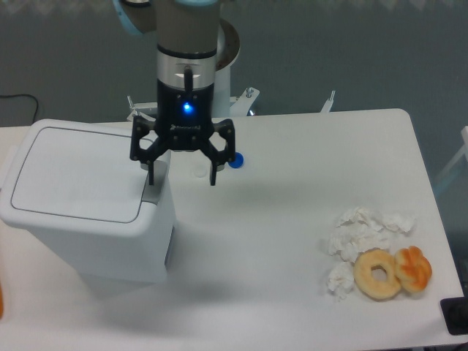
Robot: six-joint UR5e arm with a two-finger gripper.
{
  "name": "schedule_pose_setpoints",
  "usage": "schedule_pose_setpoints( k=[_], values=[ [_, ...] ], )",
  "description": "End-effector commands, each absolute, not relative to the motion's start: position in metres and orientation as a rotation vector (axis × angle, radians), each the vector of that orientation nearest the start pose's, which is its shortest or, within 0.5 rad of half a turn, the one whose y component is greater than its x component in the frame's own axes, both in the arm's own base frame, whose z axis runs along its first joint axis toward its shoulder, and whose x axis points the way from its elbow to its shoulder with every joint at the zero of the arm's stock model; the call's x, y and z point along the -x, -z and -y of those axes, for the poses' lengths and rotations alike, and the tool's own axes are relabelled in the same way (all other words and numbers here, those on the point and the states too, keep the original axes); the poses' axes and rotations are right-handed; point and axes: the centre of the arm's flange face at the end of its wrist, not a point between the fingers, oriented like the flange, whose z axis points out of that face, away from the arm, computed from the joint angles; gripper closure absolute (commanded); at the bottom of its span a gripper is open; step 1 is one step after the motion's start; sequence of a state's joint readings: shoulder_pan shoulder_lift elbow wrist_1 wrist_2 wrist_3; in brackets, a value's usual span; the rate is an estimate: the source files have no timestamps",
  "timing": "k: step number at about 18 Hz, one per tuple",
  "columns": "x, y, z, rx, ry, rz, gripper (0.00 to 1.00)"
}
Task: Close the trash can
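Note:
The trash can (88, 201) is a large white boxy bin at the table's left, and its flat lid (77, 173) lies down flat on top. A grey latch tab (153, 191) sits at the lid's right edge. My gripper (182, 174) hangs open just above the can's right rim. Its left finger (151, 170) is over the latch tab and its right finger is out past the can's side. Nothing is between the fingers.
A small blue cap (235, 159) lies on the table right of the gripper. Crumpled white tissues (358, 238), a plain donut (377, 273) and an orange pastry (414, 268) sit near the front right. The robot's base (219, 66) stands behind the table.

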State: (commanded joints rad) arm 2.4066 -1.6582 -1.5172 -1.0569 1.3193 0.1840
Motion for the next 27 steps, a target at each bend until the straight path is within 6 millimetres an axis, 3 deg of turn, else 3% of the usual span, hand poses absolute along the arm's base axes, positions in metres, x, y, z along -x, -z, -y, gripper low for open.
schedule_pose_setpoints(
  k=[6, 13, 24, 27],
  values=[
    [0.394, -0.521, -0.445, 2.452, 0.007, 0.761, 0.00],
    [0.472, -0.464, -0.409, 2.553, -0.022, 0.681, 0.00],
    [0.561, -0.357, -0.357, 2.898, -0.143, 0.252, 0.00],
    [0.573, -0.350, -0.353, 2.982, -0.182, 0.232, 0.00]
  ],
)
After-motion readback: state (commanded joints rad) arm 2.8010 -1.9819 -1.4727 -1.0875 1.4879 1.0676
